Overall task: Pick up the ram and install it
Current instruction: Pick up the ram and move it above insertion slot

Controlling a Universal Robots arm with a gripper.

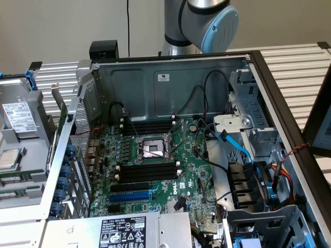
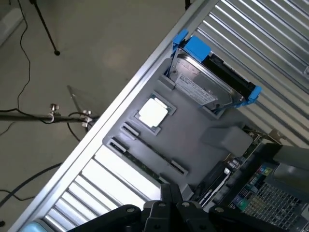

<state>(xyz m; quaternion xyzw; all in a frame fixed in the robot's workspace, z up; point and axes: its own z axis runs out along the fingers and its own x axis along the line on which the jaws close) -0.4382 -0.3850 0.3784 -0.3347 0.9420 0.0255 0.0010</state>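
Observation:
The ram (image 1: 18, 176) is a thin green stick lying in the grey parts tray (image 1: 20, 204) at the exterior view's left, outside the computer case. A second green stick (image 1: 15, 192) lies just below it. In the wrist view the ram (image 2: 145, 160) stands on edge between two clips of the tray (image 2: 193, 135). My gripper (image 2: 170, 199) hangs high above the tray's near side, dark fingers pressed together, with nothing between them. The black memory slots (image 1: 147, 173) sit beside the processor socket (image 1: 152, 150) on the motherboard.
A hard drive in a blue caddy (image 2: 207, 77) and a loose processor (image 2: 153, 112) share the tray. The case wall (image 1: 70, 129) stands between tray and motherboard. A blue expansion slot (image 1: 129, 197), cables (image 1: 235, 144) and a drive cage (image 1: 258, 181) crowd the case. The arm's joint (image 1: 207, 20) rises behind.

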